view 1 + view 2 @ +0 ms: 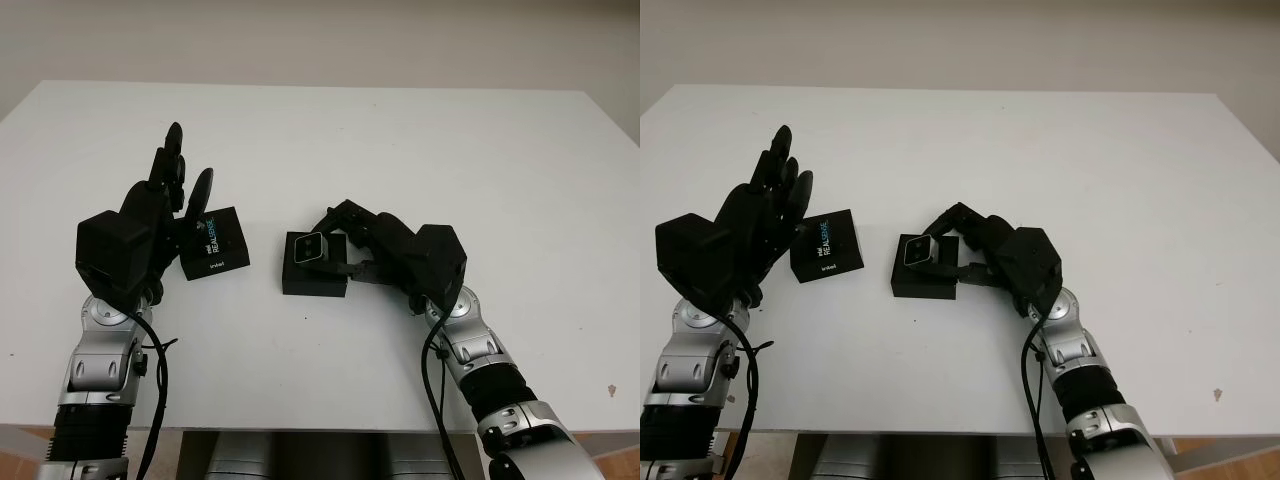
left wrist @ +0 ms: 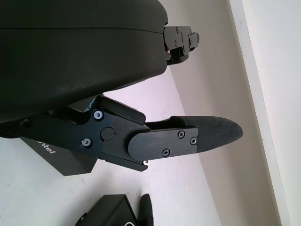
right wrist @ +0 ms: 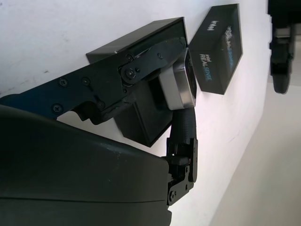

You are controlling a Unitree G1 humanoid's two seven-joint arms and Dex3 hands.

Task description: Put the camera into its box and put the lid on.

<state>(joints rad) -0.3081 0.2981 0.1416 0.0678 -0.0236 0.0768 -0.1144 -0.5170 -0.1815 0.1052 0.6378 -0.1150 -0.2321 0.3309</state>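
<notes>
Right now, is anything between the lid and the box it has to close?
Yes. The right hand is over the open box, holding the camera at its mouth. The lid lies apart beside the open left hand.

1. Your left black three-finger hand [image 1: 150, 225] is up over the table's left side, open, fingers pointing away from the robot, holding nothing.
2. Your right black three-finger hand [image 1: 345, 245] is nr table centre, fingers [image 3: 141, 66] curled round the small silver camera [image 3: 181, 87], forearm angled in from bottom right.
</notes>
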